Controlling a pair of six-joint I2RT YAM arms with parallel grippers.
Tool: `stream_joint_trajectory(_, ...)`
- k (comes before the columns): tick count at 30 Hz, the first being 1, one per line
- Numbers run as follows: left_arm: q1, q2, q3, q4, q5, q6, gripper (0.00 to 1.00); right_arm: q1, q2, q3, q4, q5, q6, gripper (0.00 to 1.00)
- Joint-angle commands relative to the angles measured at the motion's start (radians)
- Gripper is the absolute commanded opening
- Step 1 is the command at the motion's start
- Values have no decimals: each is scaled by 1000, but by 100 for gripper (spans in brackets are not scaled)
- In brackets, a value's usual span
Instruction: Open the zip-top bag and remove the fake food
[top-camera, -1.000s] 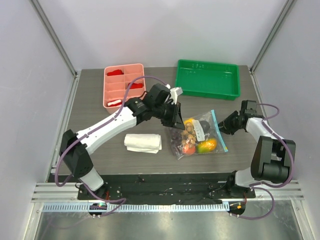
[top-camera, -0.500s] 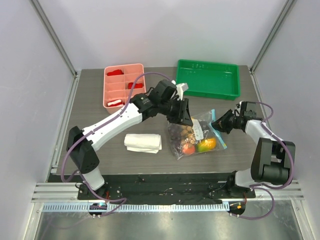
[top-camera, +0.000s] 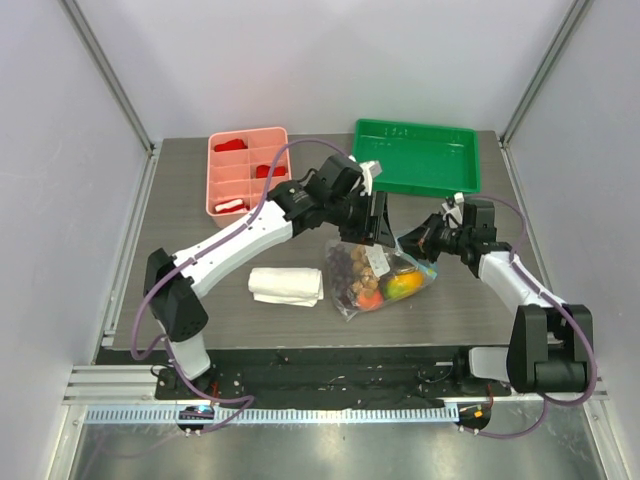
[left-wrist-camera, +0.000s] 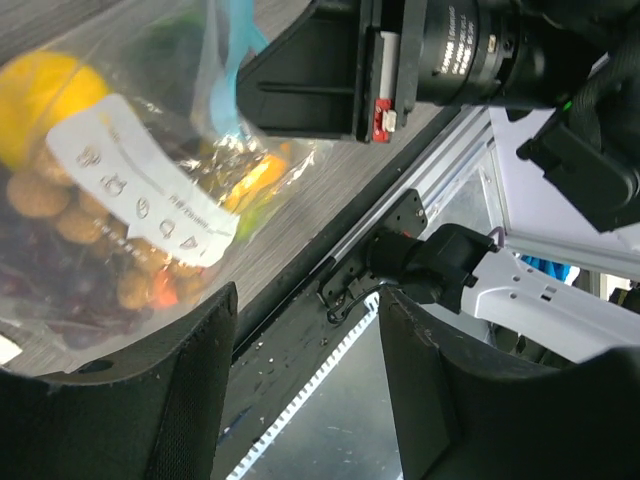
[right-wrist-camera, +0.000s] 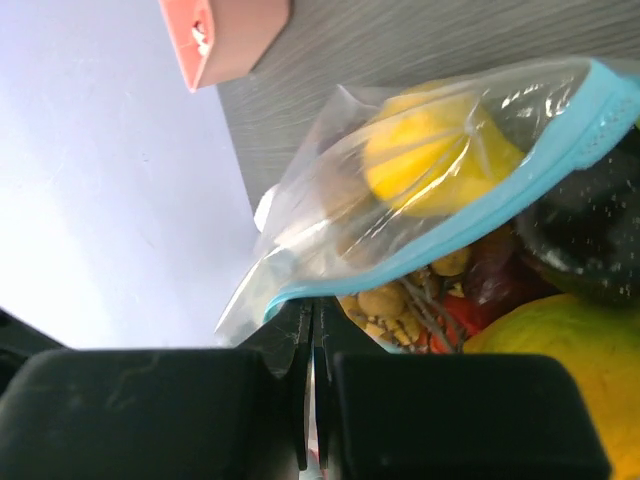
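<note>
Your right tool is clenched on the blue zip edge of the bag, at the bag's right end. Your left tool hangs released just above the bag's far edge, fingers apart, nothing between them. The bag lies on the tabletop with the food inside it.

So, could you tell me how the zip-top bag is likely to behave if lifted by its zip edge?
Probably floppy: the zip-top bag is thin crinkled film, creasing where the right gripper pinches it. Likely bottom-heavy: the fake food bunches together and could shift, sagging the pouch.
</note>
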Motion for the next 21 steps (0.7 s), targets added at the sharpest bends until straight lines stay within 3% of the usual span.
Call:
stream_joint_trajectory(1,-4,19,51,-17,-1,-6,57,8,-65,32,23,28,56,6)
stream_joint_trajectory(3,-3,25,52,-21,4,-6,58,8,-45,35,-11,14,17,6)
stream_joint_trajectory(6,-3,42,71,-46,-20,5,58,19,-34,6,99,-56,59,6)
stream_joint_trajectory(8,-3,68,91,-63,-30,14,58,19,-45,22,86,-52,13,6)
stream_joint_trajectory(12,-3,111,143,-89,-21,20,57,-1,-51,95,-217,190,-99,10)
stream_joint_trajectory(21,-3,79,109,-92,-11,34,56,-110,-31,81,-382,390,-107,24)
